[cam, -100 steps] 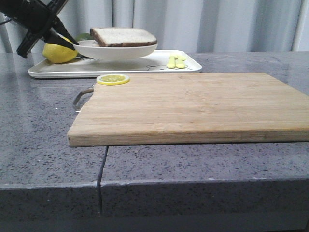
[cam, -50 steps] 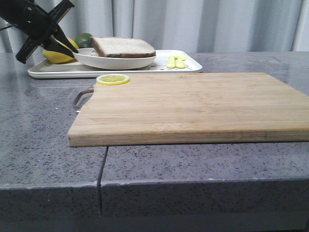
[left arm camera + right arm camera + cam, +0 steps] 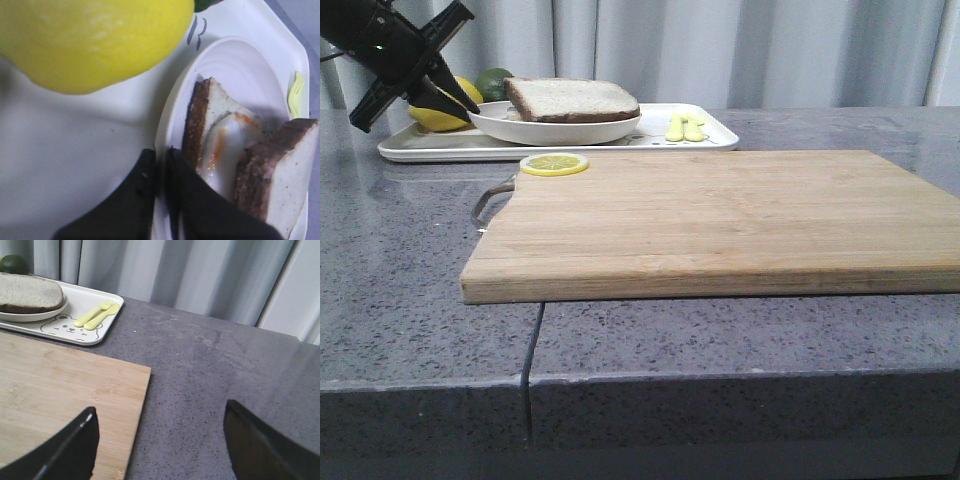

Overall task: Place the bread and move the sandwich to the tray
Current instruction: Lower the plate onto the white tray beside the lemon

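The sandwich, brown-crusted bread with a fried egg, lies on a round white plate over the left part of the white tray. Its top slice is the pale bread. My left gripper is shut on the plate's left rim. In the left wrist view the gripper pinches the plate rim, right beside the sandwich, whose egg shows between two slices. My right gripper is open and holds nothing, over the grey table at the cutting board's right edge.
A lemon and a lime sit on the tray behind the left gripper. Yellow cutlery lies on the tray's right part. A lemon slice rests on the wooden cutting board, which fills the table's middle.
The left gripper has lowered the plate with the sandwich down to the tray and shifted it slightly left. The right gripper has not moved.
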`<state>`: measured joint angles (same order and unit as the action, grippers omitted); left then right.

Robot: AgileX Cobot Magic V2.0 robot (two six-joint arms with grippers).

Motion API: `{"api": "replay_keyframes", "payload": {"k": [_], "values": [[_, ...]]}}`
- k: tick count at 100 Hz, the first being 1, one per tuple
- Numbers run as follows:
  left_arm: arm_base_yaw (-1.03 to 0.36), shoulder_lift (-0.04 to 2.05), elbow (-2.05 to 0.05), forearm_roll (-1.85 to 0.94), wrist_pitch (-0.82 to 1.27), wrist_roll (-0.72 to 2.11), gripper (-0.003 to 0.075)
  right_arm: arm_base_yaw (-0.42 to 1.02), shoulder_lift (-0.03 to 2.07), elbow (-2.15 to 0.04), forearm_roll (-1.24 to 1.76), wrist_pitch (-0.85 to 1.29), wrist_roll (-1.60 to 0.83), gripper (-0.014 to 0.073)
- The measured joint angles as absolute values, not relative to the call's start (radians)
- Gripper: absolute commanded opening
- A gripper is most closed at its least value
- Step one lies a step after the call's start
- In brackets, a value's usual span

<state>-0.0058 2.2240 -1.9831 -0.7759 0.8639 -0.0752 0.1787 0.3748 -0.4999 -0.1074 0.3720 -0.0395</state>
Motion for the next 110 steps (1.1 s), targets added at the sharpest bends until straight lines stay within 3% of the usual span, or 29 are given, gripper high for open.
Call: {"api": "replay_keyframes", "payload": {"k": [86,110], "values": [[-0.023,2.224,-1.983,-0.743,0.845,-0.076,-0.0015,0.179,0.375,-0.500,-0.107,0.364,-0.040,0.0520],[-0.023,2.224,-1.983,-0.739,0.844,-0.078,0.0128,0.179,0.375,-0.500,-0.107,0.357,-0.040,0.0520]]}}
